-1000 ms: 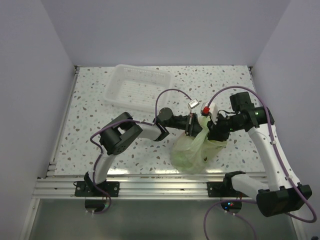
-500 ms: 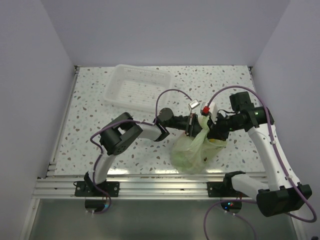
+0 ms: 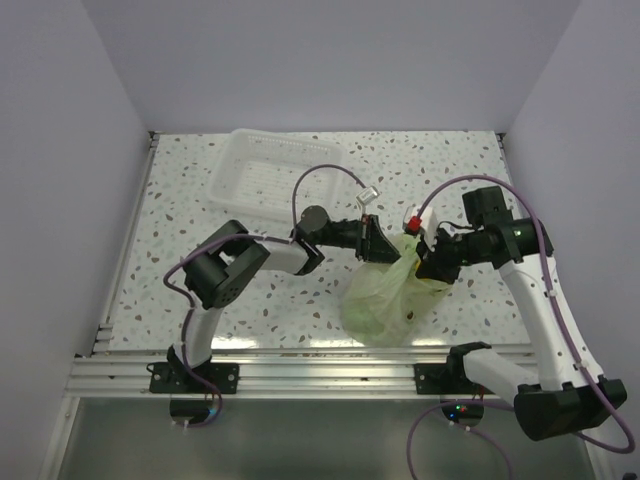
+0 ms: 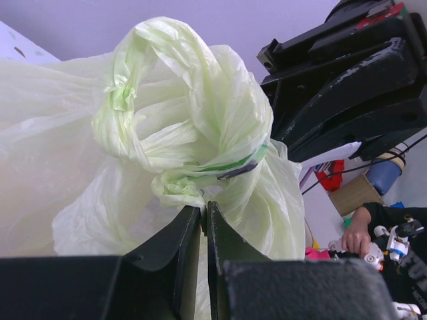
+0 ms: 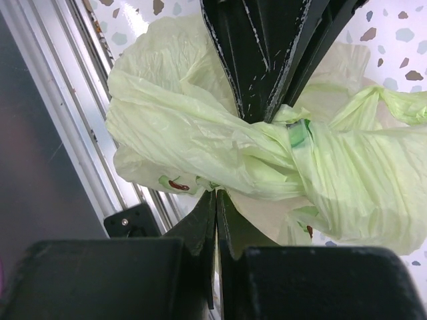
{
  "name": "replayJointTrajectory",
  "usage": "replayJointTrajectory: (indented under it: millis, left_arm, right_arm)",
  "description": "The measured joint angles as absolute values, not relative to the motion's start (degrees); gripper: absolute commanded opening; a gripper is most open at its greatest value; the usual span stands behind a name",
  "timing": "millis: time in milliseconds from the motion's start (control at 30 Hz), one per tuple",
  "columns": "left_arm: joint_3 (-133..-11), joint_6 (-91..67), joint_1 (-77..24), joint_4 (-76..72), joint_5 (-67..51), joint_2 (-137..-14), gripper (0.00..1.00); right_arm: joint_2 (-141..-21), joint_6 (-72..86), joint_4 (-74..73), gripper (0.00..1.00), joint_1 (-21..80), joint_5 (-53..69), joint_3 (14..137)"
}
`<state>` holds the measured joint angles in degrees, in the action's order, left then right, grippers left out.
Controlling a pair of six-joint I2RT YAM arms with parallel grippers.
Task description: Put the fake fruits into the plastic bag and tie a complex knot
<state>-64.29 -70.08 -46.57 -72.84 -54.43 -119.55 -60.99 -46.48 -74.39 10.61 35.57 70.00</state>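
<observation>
Bag [image 3: 380, 300]: thin, crinkly, translucent pale green film. It sits at the near edge of the tabletop [image 3: 170, 200], right of middle, slumped and bulging. Judged light and limp, with no shape of its own. It is slippery where smooth and will likely tear if dragged against a hard edge. The best hold is where the film is bunched and roped, not on the loose wall. Knot [image 4: 177, 133]: the handles are twisted into a looped, wrapped bundle above the neck, with leaf-like ends standing out, so it looks at least partly tied. Contents: the film is too cloudy to make out the fruits singly, and only the rounded bulge suggests a load. Right pincer [image 5: 215, 200]: jaws pressed together on the bag's film, just under the roped neck. Left pincer [image 4: 203, 213]: jaws a narrow slit apart, tips at the film below the knot; whether they pinch it I cannot tell. Basket [image 3: 270, 180]: near the far edge, left of middle, well apart from the bag, with no fruit visible in it.
</observation>
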Motion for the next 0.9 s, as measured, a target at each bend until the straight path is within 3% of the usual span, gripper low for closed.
replayJointTrajectory:
  millis: [133,167,267,300,433,900]
  left_arm:
    - [-64.29,-69.87,-46.41,-73.19,-54.87,-119.28,0.13]
    - [-64.29,-69.87,-46.54,-73.17,-54.96,-119.28,0.07]
    - [-64.71,-70.04,-47.11,-73.17,-55.4,-119.28,0.0]
    - [-65.04,-70.17,-47.44,-73.17,-55.53,-119.28,0.0]
    - [-67.02,-71.37,-48.82,-73.21,-55.75,-119.63,0.0]
    - [-70.98,-76.84,-50.65,-73.54,-55.22,-124.18,0.0]
  right_arm:
    - [-60.99,-46.5,-74.37,0.0,10.61,35.57,70.0]
    - [-60.99,-46.5,-74.37,0.0,10.61,35.59,70.0]
    - [-61.01,-46.44,-74.26,0.0,10.61,35.59,70.0]
    - [-61.1,-46.24,-74.17,0.12,10.61,35.55,70.0]
    - [-61.89,-45.01,-73.87,0.37,10.61,35.24,70.0]
    - [-62.65,-43.62,-73.63,0.4,10.61,33.52,70.0]
